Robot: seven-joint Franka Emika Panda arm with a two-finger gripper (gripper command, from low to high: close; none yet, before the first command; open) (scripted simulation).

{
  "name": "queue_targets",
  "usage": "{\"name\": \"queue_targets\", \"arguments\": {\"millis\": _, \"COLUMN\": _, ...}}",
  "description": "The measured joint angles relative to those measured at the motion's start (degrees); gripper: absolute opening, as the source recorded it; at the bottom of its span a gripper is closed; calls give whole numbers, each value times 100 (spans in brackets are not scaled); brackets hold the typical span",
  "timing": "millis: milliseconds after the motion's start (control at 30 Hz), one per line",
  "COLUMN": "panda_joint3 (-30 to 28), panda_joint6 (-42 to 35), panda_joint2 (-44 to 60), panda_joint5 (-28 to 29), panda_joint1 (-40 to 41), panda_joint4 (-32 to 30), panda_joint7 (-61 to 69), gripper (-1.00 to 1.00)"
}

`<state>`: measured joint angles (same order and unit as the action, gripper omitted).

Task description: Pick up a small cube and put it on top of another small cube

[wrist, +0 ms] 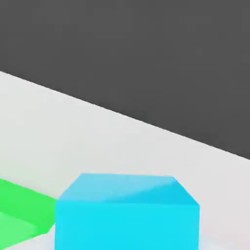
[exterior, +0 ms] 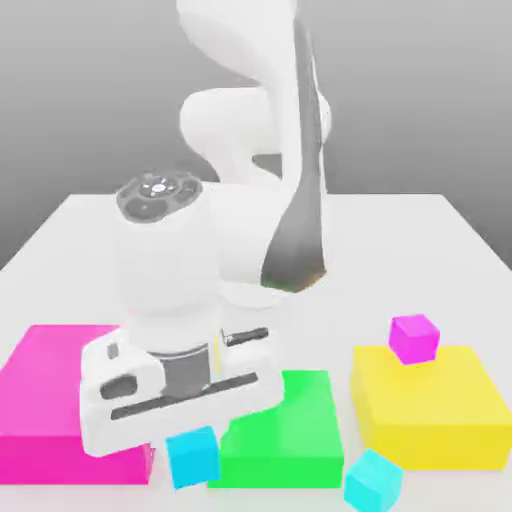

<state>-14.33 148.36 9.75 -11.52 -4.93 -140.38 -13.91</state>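
Note:
One small cyan cube [exterior: 192, 457] is held up off the table between the flat magenta block and the flat green block. My gripper [exterior: 188, 430] is shut on it, and the white hand covers the cube's top. The same cube [wrist: 127, 212] looms close in the hand view. A second small cyan cube [exterior: 373, 480] lies on the table near the front edge, to the exterior view's right of the green block and apart from the gripper.
A flat magenta block [exterior: 45, 395] lies at the exterior view's left, a flat green block [exterior: 290, 430] in the middle and a flat yellow block [exterior: 435, 410] at the right. On the yellow block stands a small magenta cube [exterior: 414, 338]. The arm's base rises behind.

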Motion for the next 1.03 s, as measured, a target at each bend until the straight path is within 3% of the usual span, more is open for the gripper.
{"name": "queue_targets", "arguments": {"millis": 333, "panda_joint3": -178, "panda_joint6": -729, "panda_joint2": -2050, "panda_joint5": 641, "panda_joint1": 657, "panda_joint4": -1254, "panda_joint7": -2302, "gripper": -100}}
{"name": "queue_targets", "arguments": {"millis": 700, "panda_joint3": 535, "panda_joint6": -1527, "panda_joint2": -4351, "panda_joint5": 1662, "panda_joint1": 2319, "panda_joint4": -2642, "panda_joint7": -5070, "gripper": -100}}
{"name": "queue_targets", "arguments": {"millis": 900, "panda_joint3": 603, "panda_joint6": -394, "panda_joint2": -3638, "panda_joint5": 1765, "panda_joint1": 2538, "panda_joint4": -3055, "panda_joint7": -5322, "gripper": -100}}
{"name": "queue_targets", "arguments": {"millis": 933, "panda_joint3": 597, "panda_joint6": -164, "panda_joint2": -3460, "panda_joint5": 1771, "panda_joint1": 2542, "panda_joint4": -3108, "panda_joint7": -5323, "gripper": 100}}
{"name": "queue_targets", "arguments": {"millis": 1033, "panda_joint3": 597, "panda_joint6": -164, "panda_joint2": -3460, "panda_joint5": 1770, "panda_joint1": 2542, "panda_joint4": -3108, "panda_joint7": -5322, "gripper": 100}}
